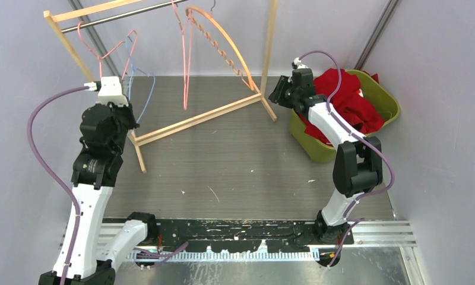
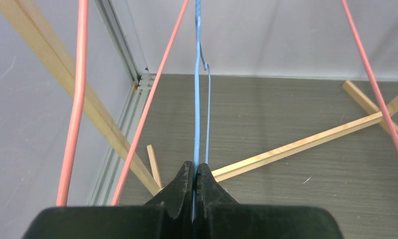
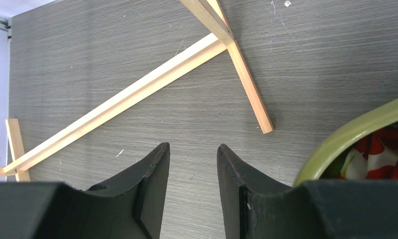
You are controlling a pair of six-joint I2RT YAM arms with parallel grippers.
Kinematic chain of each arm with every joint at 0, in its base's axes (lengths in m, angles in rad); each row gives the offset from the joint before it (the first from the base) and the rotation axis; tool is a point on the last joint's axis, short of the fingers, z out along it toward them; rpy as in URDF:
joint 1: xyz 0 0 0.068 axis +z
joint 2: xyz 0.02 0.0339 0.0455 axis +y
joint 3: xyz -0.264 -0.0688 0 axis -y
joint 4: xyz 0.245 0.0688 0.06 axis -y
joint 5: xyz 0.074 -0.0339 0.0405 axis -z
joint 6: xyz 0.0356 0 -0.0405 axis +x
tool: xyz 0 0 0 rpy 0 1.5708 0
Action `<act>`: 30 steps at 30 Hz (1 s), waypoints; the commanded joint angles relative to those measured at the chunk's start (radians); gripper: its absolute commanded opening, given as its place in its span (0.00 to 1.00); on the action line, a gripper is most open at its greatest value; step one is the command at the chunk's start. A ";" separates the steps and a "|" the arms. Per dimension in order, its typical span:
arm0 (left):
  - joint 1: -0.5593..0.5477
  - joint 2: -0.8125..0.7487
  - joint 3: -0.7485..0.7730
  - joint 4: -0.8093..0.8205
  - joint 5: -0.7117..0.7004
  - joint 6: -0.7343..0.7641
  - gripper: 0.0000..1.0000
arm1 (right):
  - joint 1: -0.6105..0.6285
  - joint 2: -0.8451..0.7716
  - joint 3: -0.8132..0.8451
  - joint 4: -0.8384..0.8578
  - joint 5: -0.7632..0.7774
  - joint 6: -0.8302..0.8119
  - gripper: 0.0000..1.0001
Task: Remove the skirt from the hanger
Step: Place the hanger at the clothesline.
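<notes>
The grey table (image 1: 235,160) carries a wooden clothes rack (image 1: 199,119) across its far left part and a green basket (image 1: 315,148) at its far right corner.

The left arm (image 1: 98,154) rises from the near left corner. Its white forearm stands steeply along the left edge, and its wrist reaches up to the left end of the rack. The right arm (image 1: 342,136) rises from the near edge right of the middle, bends at a black elbow and stretches to the far right. Its wrist is level with the basket's left rim, near the rack's right foot.

The red skirt (image 1: 354,101) lies heaped in the basket, off any hanger, with a white pattern showing in the right wrist view.

On the rack hang an orange hanger (image 1: 229,44), two pink hangers (image 1: 107,50) and a thin blue hanger (image 2: 197,99), all bare.

The left jaws are pressed together on the blue hanger's wire, which runs straight up from between them. The right jaws stand partly apart with nothing between them, over bare table just beside the basket's rim.
</notes>
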 commanded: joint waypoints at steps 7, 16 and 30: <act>-0.015 0.010 0.147 0.130 0.068 -0.042 0.00 | 0.004 0.025 0.075 0.042 0.003 -0.007 0.45; -0.017 -0.098 0.141 0.035 0.116 -0.088 0.00 | 0.004 0.035 0.078 0.040 0.005 -0.004 0.45; -0.017 -0.205 0.138 -0.053 0.108 -0.113 0.00 | 0.013 0.042 0.095 0.027 -0.001 0.002 0.45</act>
